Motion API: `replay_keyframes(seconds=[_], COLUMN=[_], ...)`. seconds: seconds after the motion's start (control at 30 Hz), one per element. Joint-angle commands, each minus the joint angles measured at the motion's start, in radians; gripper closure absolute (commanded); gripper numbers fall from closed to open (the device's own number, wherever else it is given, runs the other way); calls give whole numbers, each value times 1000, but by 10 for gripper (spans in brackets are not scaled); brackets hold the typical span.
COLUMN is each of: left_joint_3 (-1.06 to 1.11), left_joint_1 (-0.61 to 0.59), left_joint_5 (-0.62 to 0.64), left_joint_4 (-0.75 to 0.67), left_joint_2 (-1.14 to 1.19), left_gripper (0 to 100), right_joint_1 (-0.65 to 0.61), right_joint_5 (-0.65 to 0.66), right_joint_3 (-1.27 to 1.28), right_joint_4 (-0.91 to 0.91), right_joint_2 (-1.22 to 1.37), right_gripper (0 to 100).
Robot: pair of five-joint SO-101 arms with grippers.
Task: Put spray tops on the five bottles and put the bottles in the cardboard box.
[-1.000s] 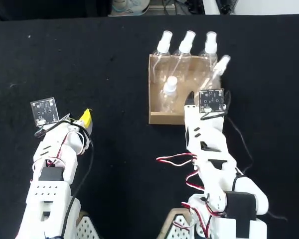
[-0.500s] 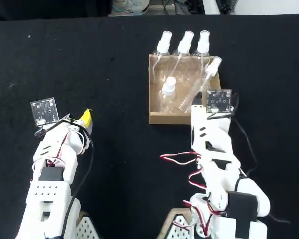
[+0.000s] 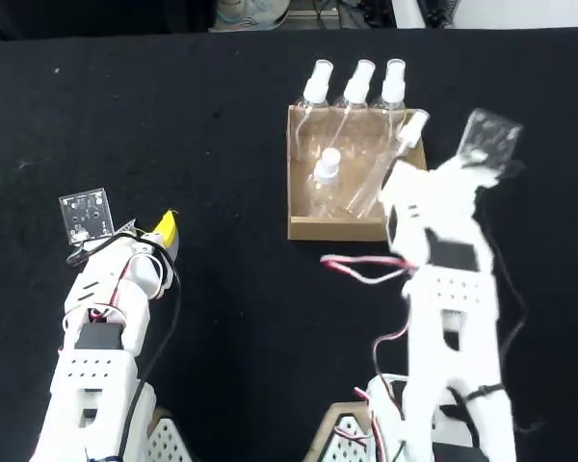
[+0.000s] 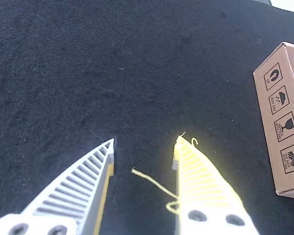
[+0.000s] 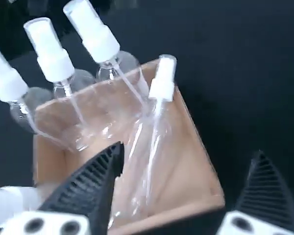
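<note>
Black cloth (image 3: 222, 125) covers the table. Nearest the robot, at about 8 o'clock from the table's centre, the left gripper (image 4: 144, 142) sits low over bare cloth where it was a second ago, its fingers spread with nothing between them. The change is on the other side, at about 4 o'clock. A second ago the right arm was reaching down into the cardboard box (image 3: 332, 229) at the fifth bottle (image 3: 371, 192). Half a second ago that bottle was already free and leaning. Now the arm has lifted up and away, and the right gripper (image 5: 188, 152) hangs wide apart and empty by the box's right edge. I take that as the final drop-off done, so the task looks complete or nearly so, unless the leaning bottle is meant to stand upright. Counting from the near wall outward, there is one box, at about 1 o'clock from the centre. One upright bottle (image 3: 326, 178) stands in its near-left part. The fifth bottle lies slanted across the right half, base toward 7 o'clock and top toward 1 o'clock by the right wall's rim. Three upright bottles (image 3: 359, 91) stand in a row along the far wall. That makes five bottles, and each carries a white spray top (image 3: 414, 123), five in all.
</note>
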Motion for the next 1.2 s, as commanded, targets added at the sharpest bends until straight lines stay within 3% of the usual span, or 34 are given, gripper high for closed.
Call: replay_keyframes(seconds=[0.0, 0.27, 0.43, 1.17], left_joint_3=[-15, -15, -16, -16], left_joint_1=[-4, -4, -4, -2], left_joint_5=[0, 0, 0, 0], left_joint_4=[-25, -25, -25, -25], left_joint_2=[-15, -15, -15, -15], left_gripper=[809, 809, 809, 809], right_joint_1=[-15, -89, -89, -91], right_joint_5=[-32, -41, -147, -230], right_joint_3=[-216, -400, -498, -725], right_joint_4=[186, 256, 256, 255], right_joint_2=[81, 374, 499, 835], right_gripper=[652, 652, 652, 652])
